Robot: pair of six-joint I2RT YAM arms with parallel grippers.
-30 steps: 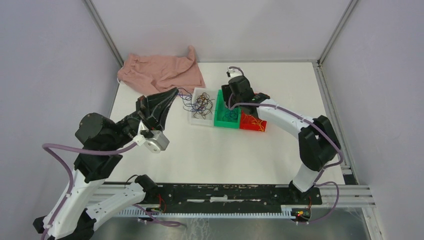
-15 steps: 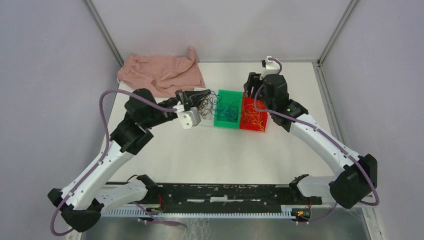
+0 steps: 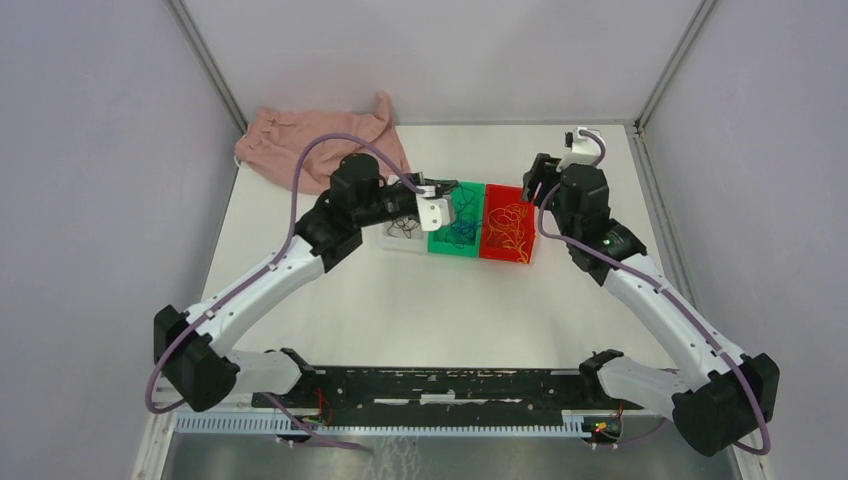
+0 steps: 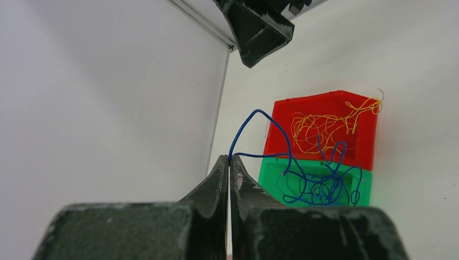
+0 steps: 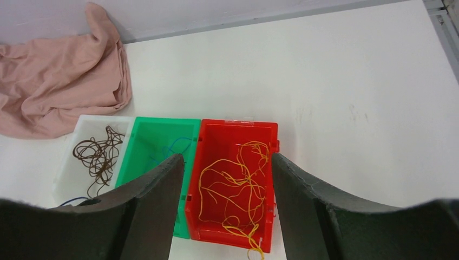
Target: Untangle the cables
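At the green bin's (image 4: 270,180) left edge, left gripper (image 4: 229,160) is clamped on a blue cable (image 4: 316,189) trailing into it: sorting step in hand. Right gripper (image 5: 226,162) stands apart above yellow cables (image 5: 233,184) in the red bin (image 5: 238,125). Next move, judged: lower the strand fully in, then release

Crumpled pink cloth (image 3: 320,148) on white table (image 3: 450,300), white bin (image 5: 103,118), green bin (image 5: 162,121), red bin (image 5: 238,126) touching in row

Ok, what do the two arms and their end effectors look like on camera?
The left arm and right arm have white links with bulky black joints, and each trails a purple cable. A small green light glows on the right one. The left end effector and right end effector have dark, scuffed, wedge-shaped fingers.
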